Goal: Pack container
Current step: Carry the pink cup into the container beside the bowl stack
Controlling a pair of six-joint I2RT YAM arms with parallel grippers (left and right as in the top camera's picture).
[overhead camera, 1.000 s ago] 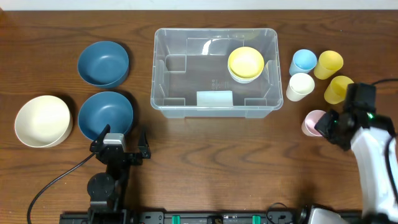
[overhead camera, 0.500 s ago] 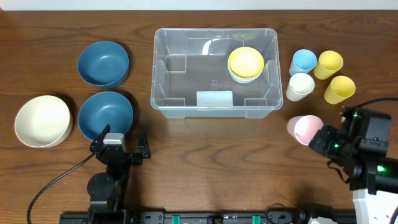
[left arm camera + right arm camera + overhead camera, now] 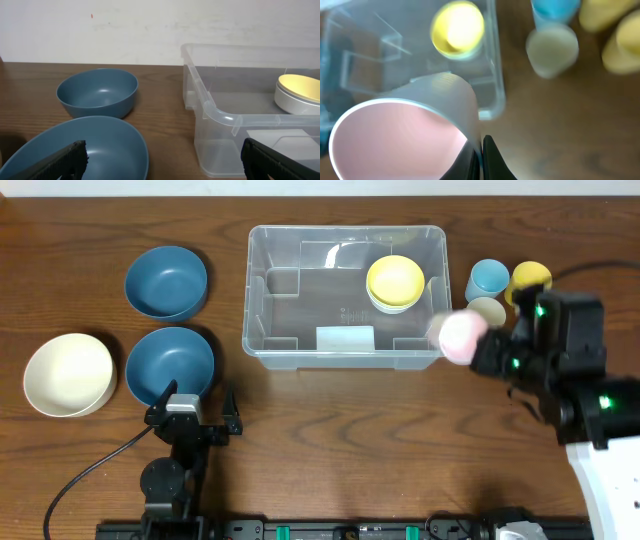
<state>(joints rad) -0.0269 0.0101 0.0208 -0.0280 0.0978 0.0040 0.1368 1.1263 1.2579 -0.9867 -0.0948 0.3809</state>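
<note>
Carrying a pink cup (image 3: 458, 337) tilted, mouth up, the right gripper (image 3: 488, 352) is clamped on the cup's wall at the rim, apparently with one finger inside and one outside. The clear plastic container (image 3: 310, 300) lies just to that gripper's left, and the cup's mouth is about at its near right corner. A yellow bowl (image 3: 395, 280) sits inside, farther left and beyond the gripper. A cream cup (image 3: 487, 310) stands just beyond the fingers.

The cup looks light, thin-walled and smooth, so a rim pinch may flex it or let it pivot. A moderate squeeze and a low release suit it.

The container seems stiff but light and could slide if knocked. Its rounded rim is the natural hold, though nothing calls for lifting it.

The left gripper (image 3: 195, 408) rests with its fingers spread and empty, and the container is ahead to its right.
</note>
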